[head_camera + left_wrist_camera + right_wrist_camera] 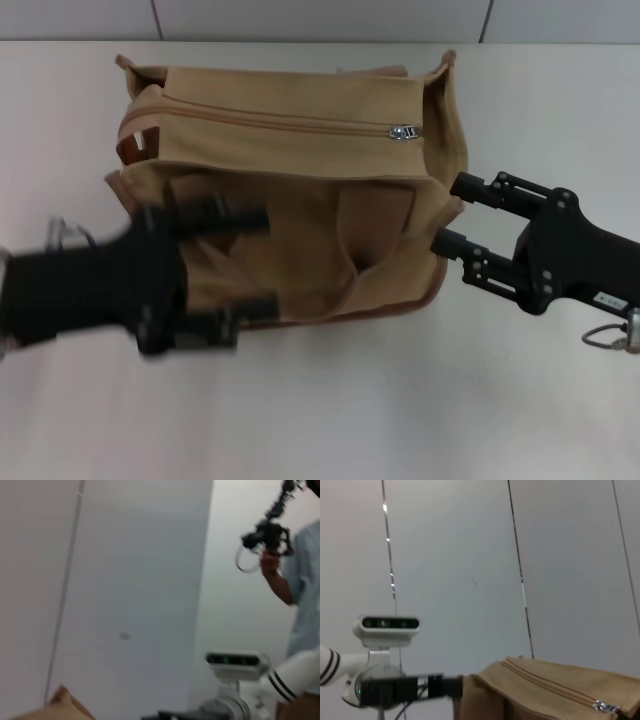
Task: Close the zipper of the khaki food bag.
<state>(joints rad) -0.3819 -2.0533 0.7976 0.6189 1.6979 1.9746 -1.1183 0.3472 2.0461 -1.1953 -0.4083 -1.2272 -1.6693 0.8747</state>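
Claws (240, 262) (452, 212) flank bag (290, 160) — pale table (330, 400).

You've got a pale tabletop (320, 420), a grey panelled wall (320, 18) behind it, and a person (300, 580) holding a camera rig (267, 530).

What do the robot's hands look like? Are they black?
Yes. Both the left gripper and the right gripper are black and boxy, each with two straight fingers. A thin dark cable loop hangs off the right one, near a small white label.
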